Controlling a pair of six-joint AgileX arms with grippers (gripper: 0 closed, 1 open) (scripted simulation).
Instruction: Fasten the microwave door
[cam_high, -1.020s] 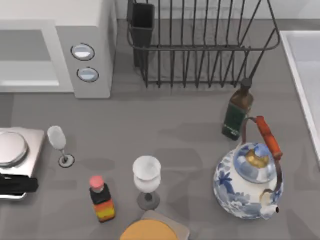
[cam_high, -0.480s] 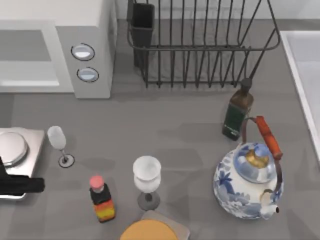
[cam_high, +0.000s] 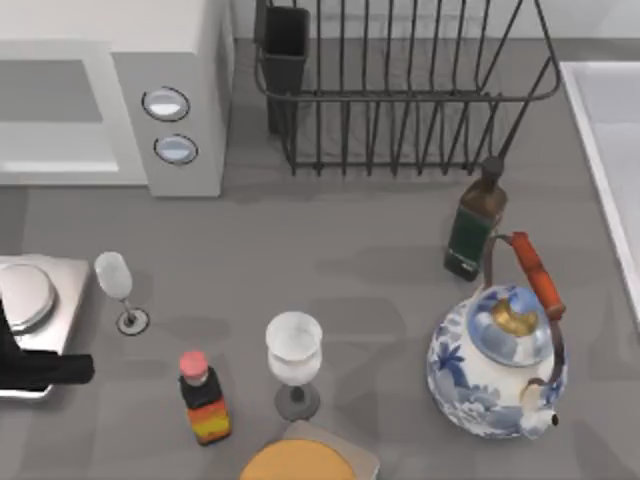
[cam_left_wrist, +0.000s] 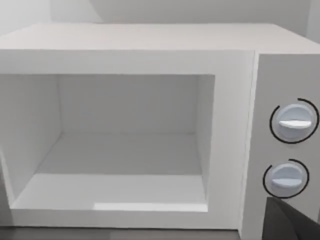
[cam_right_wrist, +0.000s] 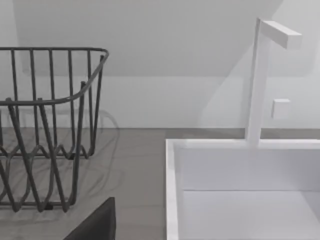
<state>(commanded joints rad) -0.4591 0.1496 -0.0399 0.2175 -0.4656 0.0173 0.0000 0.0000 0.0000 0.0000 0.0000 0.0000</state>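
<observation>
The left hand (cam_high: 45, 370) sits low at the desk's left edge, over the scale (cam_high: 30, 300); its opening cannot be told. The microwave (cam_left_wrist: 150, 55) cavity stands open. Risk: a sweep toward the door could topple the nearby glass (cam_high: 115, 280).

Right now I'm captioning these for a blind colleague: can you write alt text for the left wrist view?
The microwave, a pale grey-white box, faces the camera with its cavity open and bare inside. Two round black-rimmed dials sit one above the other on the fixed panel beside the opening. A dark part of the arm cuts into one corner.
</observation>
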